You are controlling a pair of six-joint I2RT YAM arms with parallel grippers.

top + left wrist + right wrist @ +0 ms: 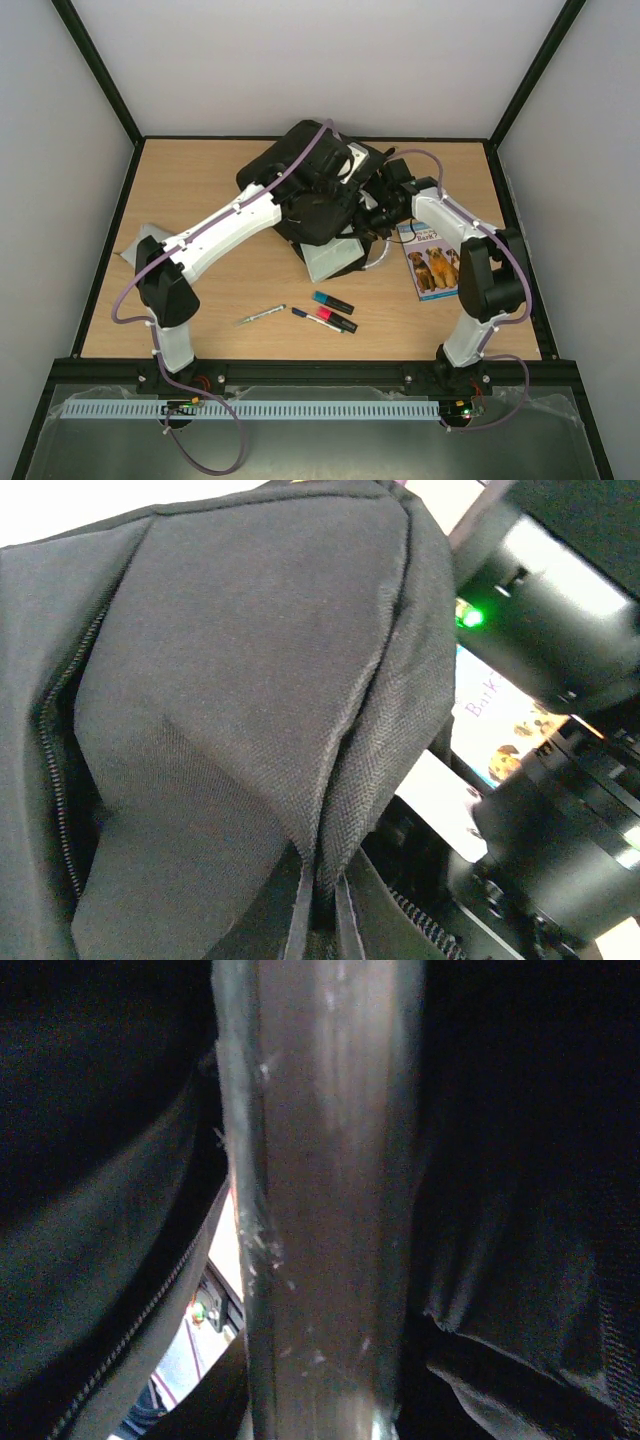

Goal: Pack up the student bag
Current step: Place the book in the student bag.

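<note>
Both arms crowd the bag [268, 172], at the back-middle of the bench [200, 190]. The left end effector [325, 205] is pinched shut on a raised fold; whether the right end effector [385, 200] is wide or holding anything, I cannot tell. Should that fold slip, the opening could collapse onto the right wrist.

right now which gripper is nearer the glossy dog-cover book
Right. The right gripper is at the black fabric backpack edge nearest the dog-cover book; the left gripper grips its middle.
</note>
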